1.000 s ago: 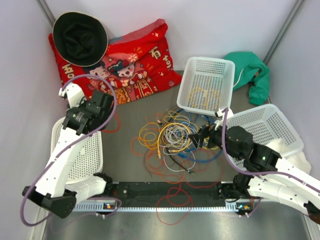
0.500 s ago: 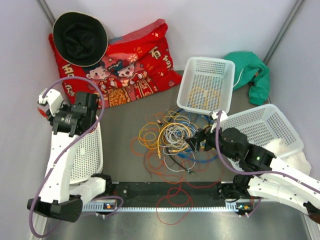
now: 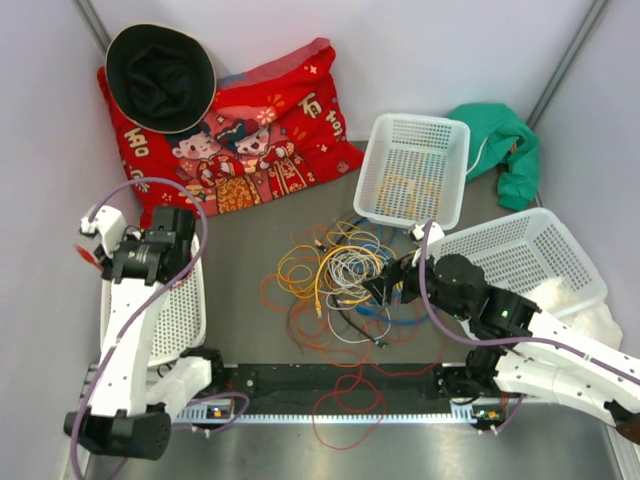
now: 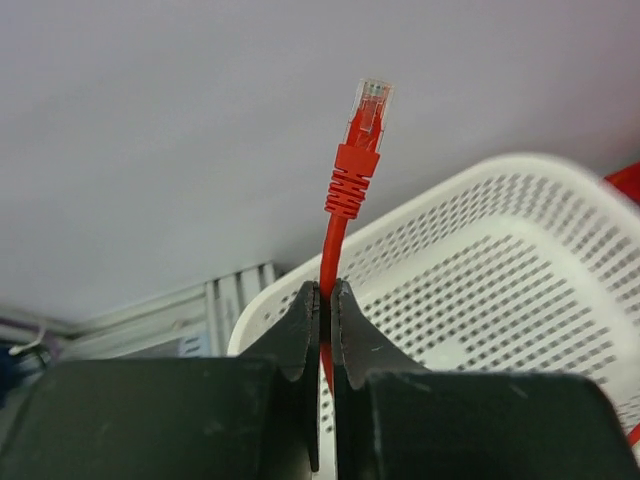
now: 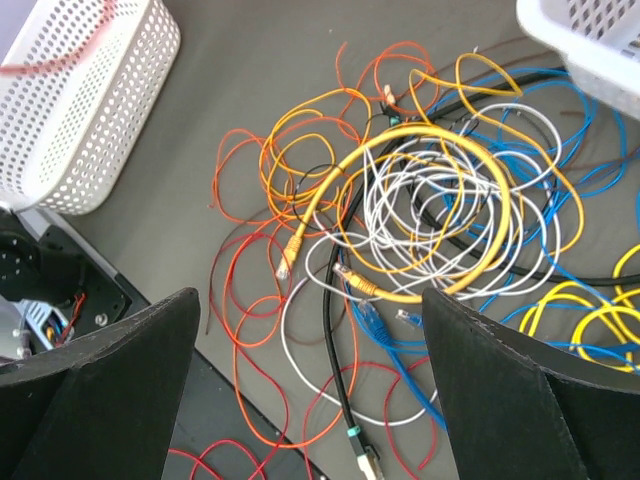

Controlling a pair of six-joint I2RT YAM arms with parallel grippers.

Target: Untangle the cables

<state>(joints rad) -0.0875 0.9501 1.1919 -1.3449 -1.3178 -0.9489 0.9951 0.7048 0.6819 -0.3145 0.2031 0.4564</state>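
The cables point(image 3: 338, 275) lie in one loose heap on the grey table point(image 3: 250, 250), just on the near side of the middle basket point(image 3: 450, 150) and a little to its left. They are thin and springy, looped over and through each other. From the right wrist, a thicker yellow cable point(image 5: 497, 190) makes a wide ring on top, with one plug end point(image 5: 290, 245) lying off to the side. Inside that ring sits a coil of white wire point(image 5: 430, 215). Fine orange loops point(image 5: 270, 160) spread out on the side away from the basket. Blue strands point(image 5: 560, 170) run on the side closest to the basket, and a black lead point(image 5: 345, 330) crosses underneath toward the near edge of the table. Thin red wire point(image 5: 250, 350) trails out nearest the arms. One more yellowish cable point(image 3: 405, 185) lies coiled inside the middle basket itself.

The right gripper point(image 5: 308, 300) hangs over the heap on the near side of the basket, its fingers spread wide with nothing between them.

The left gripper point(image 4: 322, 295) is well to the left of the middle basket, over the left basket point(image 4: 520, 260). Its fingers are pinched tight on a red cable point(image 4: 338, 235), whose ribbed red boot and clear plug point(image 4: 370, 105) stick straight up past the fingertips
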